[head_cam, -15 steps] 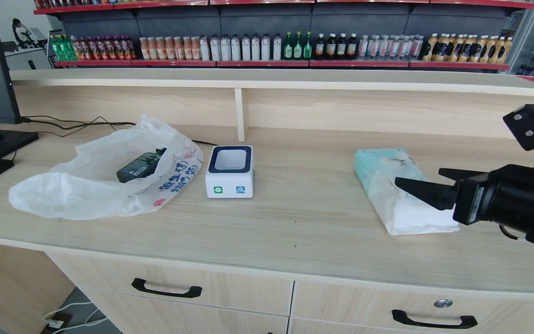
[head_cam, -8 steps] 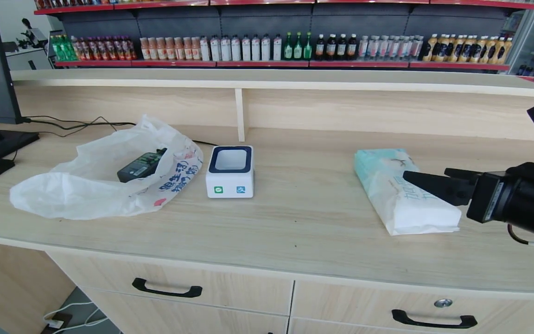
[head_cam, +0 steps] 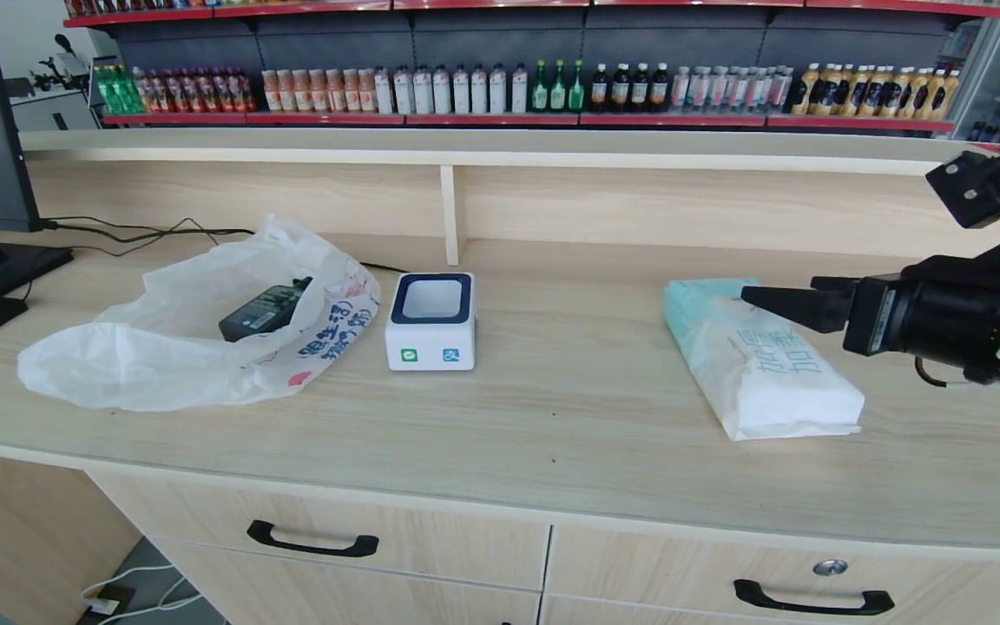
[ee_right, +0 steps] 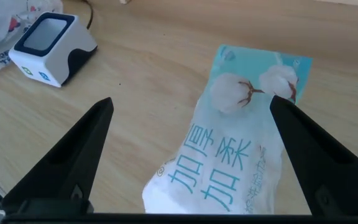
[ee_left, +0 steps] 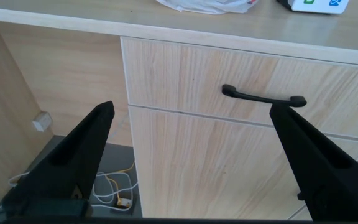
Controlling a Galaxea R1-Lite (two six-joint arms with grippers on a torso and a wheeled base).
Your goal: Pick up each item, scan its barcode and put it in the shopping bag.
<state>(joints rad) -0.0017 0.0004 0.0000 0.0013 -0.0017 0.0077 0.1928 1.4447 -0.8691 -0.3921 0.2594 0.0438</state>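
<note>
Head view: finds the soft white-and-mint plastic-wrapped tissue pack [head_cam: 760, 356] lying flat toward the right of the pale wood-grain counter [head_cam: 552, 417], well apart from the white cube-shaped barcode scanner [head_cam: 430, 321] at the middle; sees, just beside the scanner on the left, the crumpled white plastic shopping bag [head_cam: 161, 356] lying slack and open-mouthed with a dark flat item [head_cam: 264, 311] already inside, probably left gaping for the next drop; places the black right gripper [head_cam: 782, 295] over the pack's far end, fingers spread, apparently clear of the wrapper; reads as lining up for a grasp, with scanning and bagging not yet done.

Left wrist view: shows the black left gripper [ee_left: 191, 107] with fingers wide apart and nothing between them, low before a pale drawer front [ee_left: 185, 74] with a curved black handle [ee_left: 263, 98], below the counter edge; probably kept there to leave the counter to the other arm.

Right wrist view: looks down between the spread fingers onto the pack, with room on the left only; suggests an opening wider than the pack, so that closing takes it by its long sides; expects the soft wrapper to give and crease; shows no barcode on the upper face.
</note>
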